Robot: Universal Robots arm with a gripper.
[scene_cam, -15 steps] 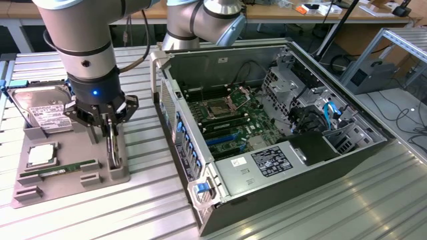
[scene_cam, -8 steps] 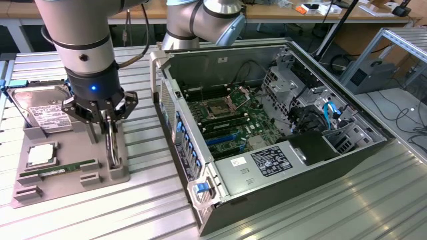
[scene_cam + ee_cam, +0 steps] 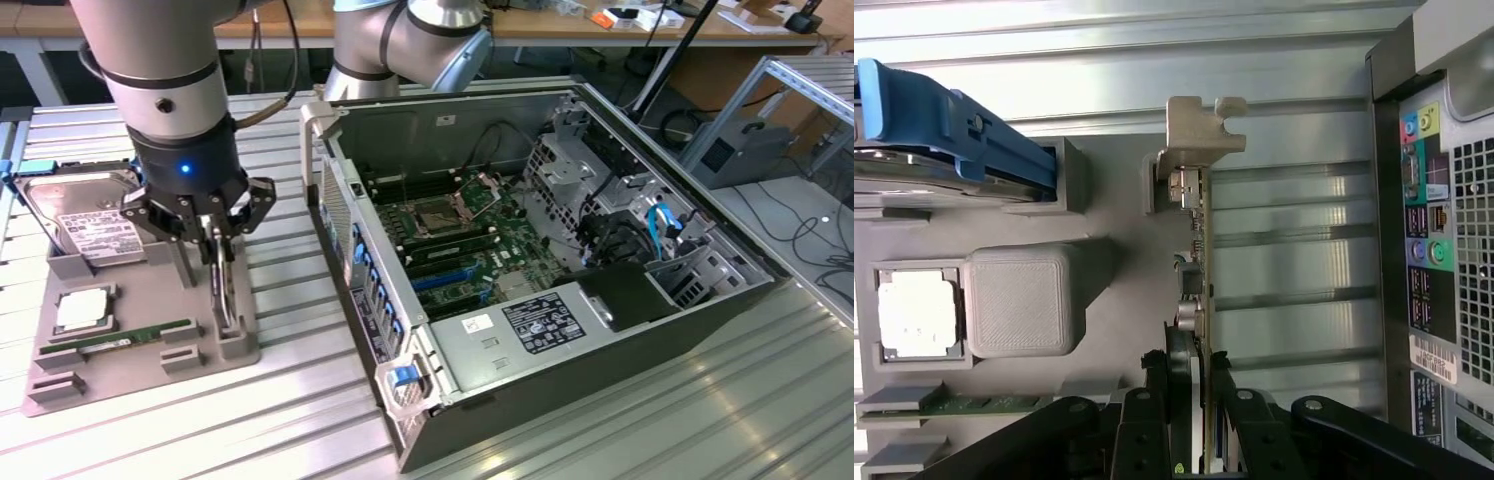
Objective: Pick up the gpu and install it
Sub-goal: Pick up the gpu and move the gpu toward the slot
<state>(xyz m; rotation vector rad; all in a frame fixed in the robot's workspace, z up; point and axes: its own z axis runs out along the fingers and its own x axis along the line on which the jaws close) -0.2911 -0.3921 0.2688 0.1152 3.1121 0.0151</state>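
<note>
Left of centre in the exterior view, your black tool (image 3: 214,248) clamps the thin green gpu (image 3: 222,300) with its silver end bracket, standing on edge in the grey plastic tray (image 3: 134,375). Keep the grip square and the card upright.

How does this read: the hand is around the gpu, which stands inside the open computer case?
Not inside: the gpu stands on the gray tray beside the open computer case, with the hand around it. The exterior view shows this.

The tray (image 3: 1122,330) is matt grainy plastic, the table (image 3: 601,430) glossy metal, the gpu (image 3: 1204,240) bracket (image 3: 1194,135) dull metal.
</note>
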